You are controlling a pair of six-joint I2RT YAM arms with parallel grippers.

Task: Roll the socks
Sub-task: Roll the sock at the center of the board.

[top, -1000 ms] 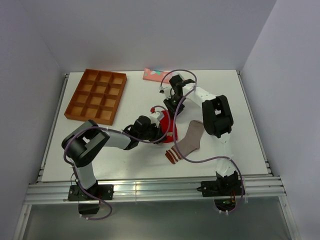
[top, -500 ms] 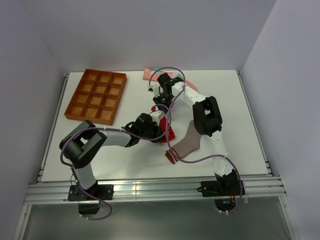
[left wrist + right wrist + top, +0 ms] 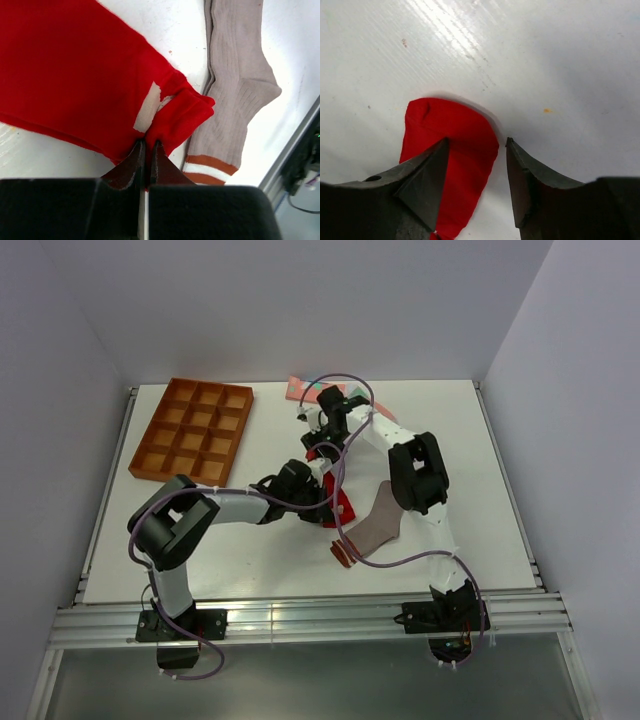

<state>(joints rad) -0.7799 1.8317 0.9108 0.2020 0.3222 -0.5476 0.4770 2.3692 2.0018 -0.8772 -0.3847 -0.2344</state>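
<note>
We've got the soft red fabric sock (image 3: 75,75) on the white table (image 3: 250,550), beside the grey-brown ribbed sock (image 3: 235,90). Our left gripper (image 3: 148,145) pinches its folded edge; our right gripper (image 3: 477,141) gapes over the rounded end. Limp and light, we reckon: grab folds, not flat cloth.

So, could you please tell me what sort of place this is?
Probably a robotics lab test cell: bare white walls box in a white table, two arms are bolted to its metal rail, and the props are socks and an orange compartment tray.
</note>
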